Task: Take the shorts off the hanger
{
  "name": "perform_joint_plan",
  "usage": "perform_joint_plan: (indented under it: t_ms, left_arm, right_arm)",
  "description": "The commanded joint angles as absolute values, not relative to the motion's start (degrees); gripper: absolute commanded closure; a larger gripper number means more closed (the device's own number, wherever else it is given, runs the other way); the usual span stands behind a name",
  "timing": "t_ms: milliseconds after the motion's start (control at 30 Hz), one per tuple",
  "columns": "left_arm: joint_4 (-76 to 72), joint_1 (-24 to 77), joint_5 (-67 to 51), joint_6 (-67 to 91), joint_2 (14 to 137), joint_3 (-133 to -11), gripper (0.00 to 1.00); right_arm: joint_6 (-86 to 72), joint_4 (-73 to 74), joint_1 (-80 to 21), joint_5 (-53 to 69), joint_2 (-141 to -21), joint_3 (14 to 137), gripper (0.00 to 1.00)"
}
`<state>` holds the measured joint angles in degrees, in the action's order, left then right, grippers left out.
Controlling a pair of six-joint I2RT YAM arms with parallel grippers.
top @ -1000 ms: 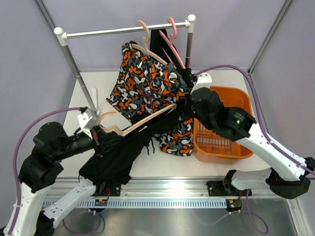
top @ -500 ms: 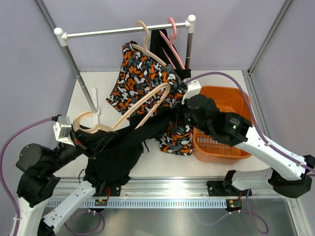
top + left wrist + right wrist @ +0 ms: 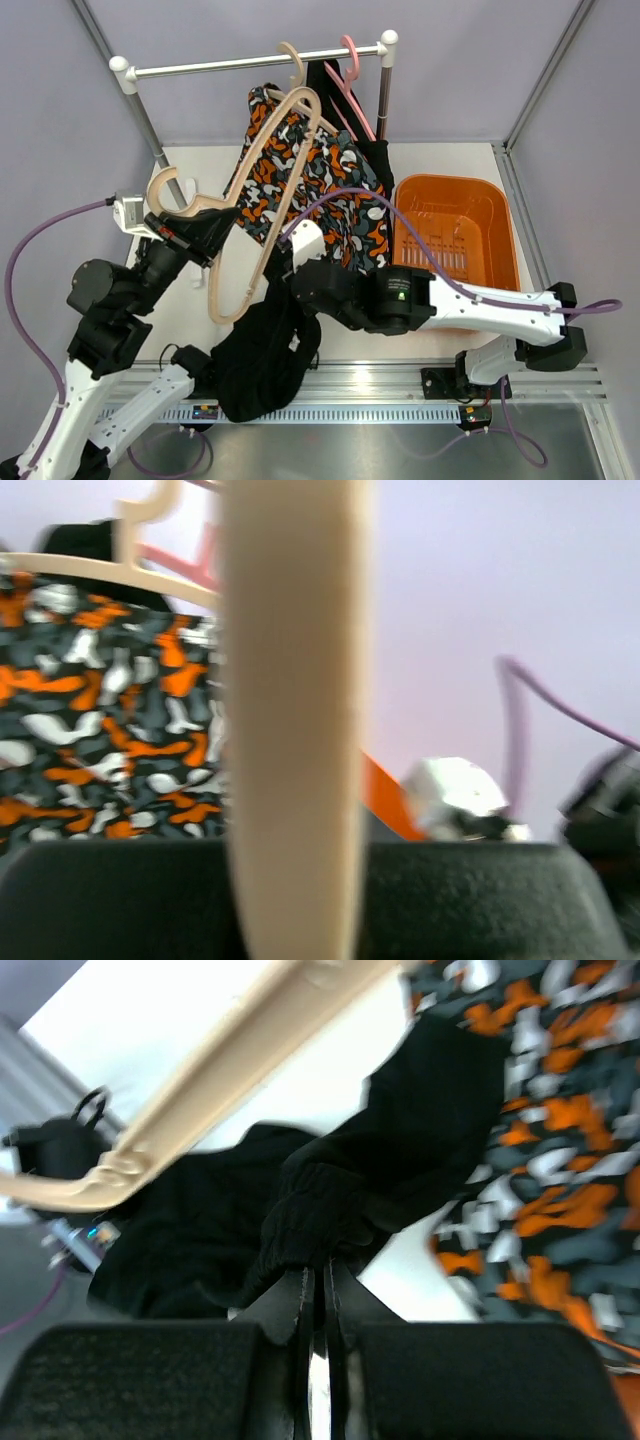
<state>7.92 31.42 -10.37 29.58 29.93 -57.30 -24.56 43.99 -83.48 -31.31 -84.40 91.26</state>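
The left tool [image 3: 200, 232] is clenched on the pale wooden hanger [image 3: 262, 190] near its hook. The hanger is now swinging up bare, clear of the plain black shorts [image 3: 262, 355] it was threaded through a second ago. Those shorts are now slumping in a heap over the near edge of the counter [image 3: 440, 158]. They are being pinched by the right tool [image 3: 318, 1285], which has swept leftward and down. The blotchy orange-and-grey patterned shorts [image 3: 330, 190] are still hanging from the metal rail [image 3: 250, 62], left of the orange plastic basket [image 3: 455, 182].

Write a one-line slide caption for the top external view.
Left gripper holds the beige hanger; right gripper pinches the black shorts, now off it.
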Motion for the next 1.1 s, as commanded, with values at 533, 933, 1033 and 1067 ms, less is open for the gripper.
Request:
perform_joint_plan:
  t_ms: [533,933,1033,1067]
  left_arm:
    - [27.4,31.6,12.0,21.2,33.2,-64.0,1.00]
    - [26.8,31.6,12.4,20.0,34.0,-62.9,1.00]
    - [27.0,31.6,12.4,20.0,34.4,-63.3,1.00]
    - [26.9,31.6,12.4,20.0,34.5,-63.4,1.00]
  right_arm:
    - [35.1,-7.3,-83.1,-61.6,-51.7,108.5,1.00]
    - [44.6,-20.1,-83.1,-62.1,-49.1,96.0,1.00]
    - [42.8,-18.5,-83.1,-62.3,-48.4,94.5,1.00]
    - [42.3,-17.9,-83.0,-62.3,-48.0,94.1,1.00]
